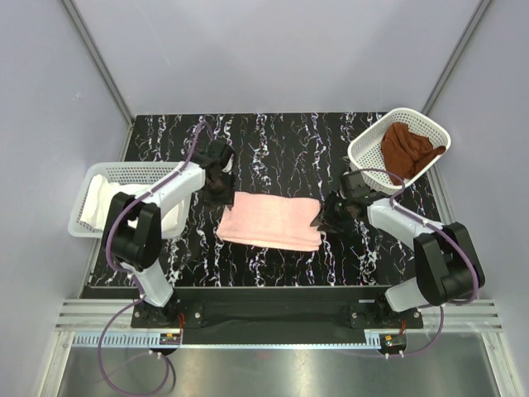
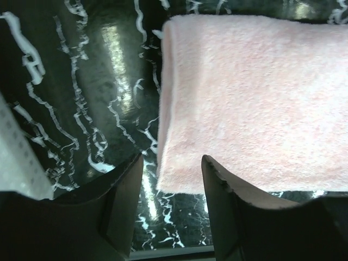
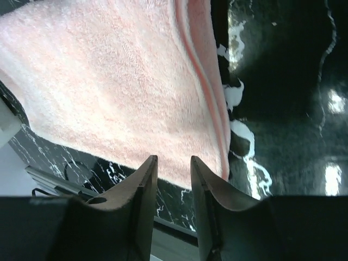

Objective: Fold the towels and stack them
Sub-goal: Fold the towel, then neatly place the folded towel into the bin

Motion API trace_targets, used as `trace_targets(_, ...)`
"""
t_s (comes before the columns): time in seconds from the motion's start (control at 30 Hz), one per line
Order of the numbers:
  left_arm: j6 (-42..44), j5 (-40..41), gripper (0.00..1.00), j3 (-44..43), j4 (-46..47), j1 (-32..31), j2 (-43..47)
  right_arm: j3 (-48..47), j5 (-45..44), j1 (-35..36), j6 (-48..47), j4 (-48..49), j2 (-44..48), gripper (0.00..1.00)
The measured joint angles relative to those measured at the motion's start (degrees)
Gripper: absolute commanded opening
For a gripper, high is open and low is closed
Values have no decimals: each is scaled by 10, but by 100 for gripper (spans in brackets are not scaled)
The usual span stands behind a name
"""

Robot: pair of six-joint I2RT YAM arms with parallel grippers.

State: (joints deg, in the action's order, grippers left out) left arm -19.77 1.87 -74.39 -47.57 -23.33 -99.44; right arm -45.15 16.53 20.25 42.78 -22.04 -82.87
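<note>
On the table between our left gripper and right gripper, both parted and holding nothing, lies the folded pink towel, which we judge soft, limp and light, best pinched at its end corners.

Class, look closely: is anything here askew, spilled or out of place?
Nothing spilled. The brown towel lies crumpled, unfolded, in the right basket; the folded pink towel sits slightly skewed on the table.
</note>
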Motion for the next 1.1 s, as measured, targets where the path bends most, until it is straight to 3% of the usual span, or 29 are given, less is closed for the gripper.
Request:
trace_targets(0.33, 20, -51, 58, 28, 43, 19, -61, 51, 43, -1, -24, 132, -69, 37)
trace_targets(0.7, 22, -62, 54, 31, 58, 28, -81, 61, 30, 0, -71, 86, 63, 45)
trace_targets(0.8, 20, -78, 45, 33, 64, 30, -81, 45, 30, 0, -80, 77, 74, 52)
trace_targets(1.0, 2, -111, 4, 44, 83, 32, -81, 42, 30, 0, -92, 59, 80, 74)
trace_targets(1.1, -4, -119, 0, 44, 84, 32, -80, 42, 29, 0, -96, 54, 83, 92)
